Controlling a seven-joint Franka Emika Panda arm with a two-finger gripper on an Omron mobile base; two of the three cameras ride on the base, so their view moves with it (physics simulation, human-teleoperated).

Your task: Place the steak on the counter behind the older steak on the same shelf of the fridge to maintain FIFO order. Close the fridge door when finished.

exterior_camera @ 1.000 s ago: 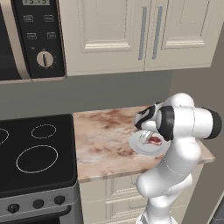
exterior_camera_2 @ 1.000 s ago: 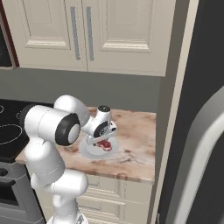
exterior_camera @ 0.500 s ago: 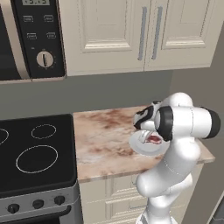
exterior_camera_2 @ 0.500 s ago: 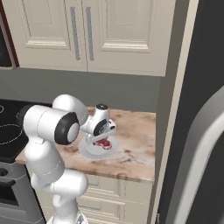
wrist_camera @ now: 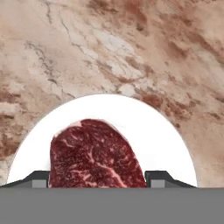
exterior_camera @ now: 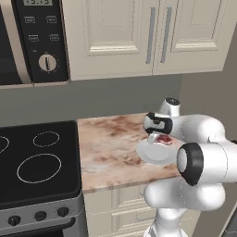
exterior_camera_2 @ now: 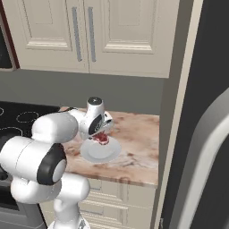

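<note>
One dark red steak [wrist_camera: 94, 155] is held up in the gripper above a white plate [wrist_camera: 162, 144] that sits on the marbled worktop [wrist_camera: 131, 48]. In the hand view the meat fills the lower middle of the frame, and the two dark fingertips [wrist_camera: 37, 179] show at either side of it along the bottom edge, one left and one right, spread to the width of the slab. They press on the meat.

In the left base view the hand [exterior_camera: 159, 134] hangs low over the plate [exterior_camera: 150, 155] at centre right of the frame, with the steak [exterior_camera: 163, 138] just under it. The worktop [exterior_camera: 109, 139] runs left to a black stove top [exterior_camera: 37, 162]. In the right base view the hand [exterior_camera_2: 100, 133] sits at centre left, over the steak [exterior_camera_2: 102, 139] and plate [exterior_camera_2: 100, 152], and the dark fridge [exterior_camera_2: 210, 67] with its long pale handle [exterior_camera_2: 201, 152] stands along the right edge. Cream cabinet doors [exterior_camera_2: 112, 31] hang above.
</note>
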